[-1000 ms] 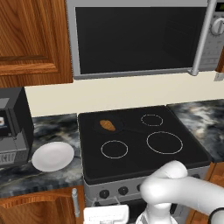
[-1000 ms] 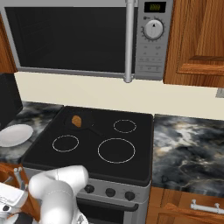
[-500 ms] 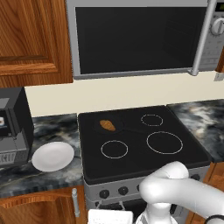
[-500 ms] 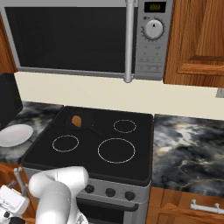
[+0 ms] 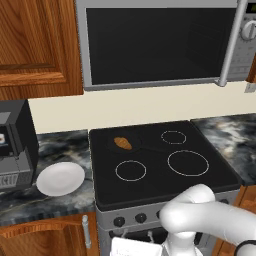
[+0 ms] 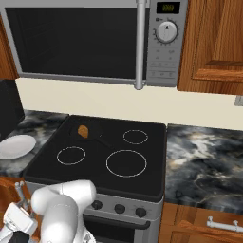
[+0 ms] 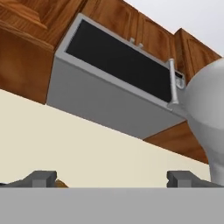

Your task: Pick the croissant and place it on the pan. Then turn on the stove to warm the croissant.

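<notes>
The croissant [image 5: 123, 143] lies in the pan [image 5: 131, 144] at the stove's [image 5: 210, 175] back-left corner, the pan's dark handle pointing right. A white plate [image 5: 61, 178] sits on the counter left of the stove. The end effector [image 7: 111, 178], low before the stove's front, is spread wide, empty.

Small golden-brown croissant [image 5: 123, 143] lying in shallow black pan [image 5: 134, 145] on rear left burner of black glass stove [image 5: 200, 180]; pan handle pointing right. White burner rings dark, unlit; small black knobs along silver front.
</notes>
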{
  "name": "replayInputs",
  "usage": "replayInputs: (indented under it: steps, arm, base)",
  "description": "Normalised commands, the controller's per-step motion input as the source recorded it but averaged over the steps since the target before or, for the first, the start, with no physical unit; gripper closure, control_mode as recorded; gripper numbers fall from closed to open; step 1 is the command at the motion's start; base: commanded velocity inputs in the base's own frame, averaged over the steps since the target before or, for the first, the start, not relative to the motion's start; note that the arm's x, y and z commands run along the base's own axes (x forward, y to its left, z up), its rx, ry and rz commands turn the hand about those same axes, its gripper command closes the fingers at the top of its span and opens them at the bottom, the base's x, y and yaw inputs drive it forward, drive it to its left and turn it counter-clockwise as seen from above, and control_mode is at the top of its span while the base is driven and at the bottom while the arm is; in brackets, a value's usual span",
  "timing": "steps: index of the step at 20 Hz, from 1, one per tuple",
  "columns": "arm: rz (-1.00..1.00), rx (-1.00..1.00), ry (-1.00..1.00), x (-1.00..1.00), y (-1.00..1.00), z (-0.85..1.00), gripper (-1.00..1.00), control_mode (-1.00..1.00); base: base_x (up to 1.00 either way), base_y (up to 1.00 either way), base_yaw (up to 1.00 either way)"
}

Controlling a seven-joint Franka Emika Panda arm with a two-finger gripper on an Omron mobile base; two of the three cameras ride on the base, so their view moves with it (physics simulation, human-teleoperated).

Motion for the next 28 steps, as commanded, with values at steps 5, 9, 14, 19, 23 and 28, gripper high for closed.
replayInputs:
  steps: [5,9,14,19,23,28]
  arm:
    - [0.01,0.09,0.02,0.24,-0.23,0.0,-1.0,-1.0]
    - [0.0,0.08,0.04,0.15,-0.27,0.0,-1.0,-1.0]
    - [0.0,0.07,0.04,0.04,-0.34,0.0,-1.0,-1.0]
    - [0.0,0.07,0.05,0.04,-0.35,0.0,-1.0,-1.0]
    - [0.01,0.06,0.07,0.14,-0.22,-0.03,-1.0,-1.0]
    - [0.03,0.04,0.13,0.15,-0.11,-0.14,-1.0,-1.0]
  base:
    - [0.0,0.0,0.0]
    - [0.0,0.0,0.0]
    - [0.0,0.0,0.0]
    - [0.0,0.0,0.0]
    - [0.0,0.0,0.0]
    - [0.0,0.0,0.0]
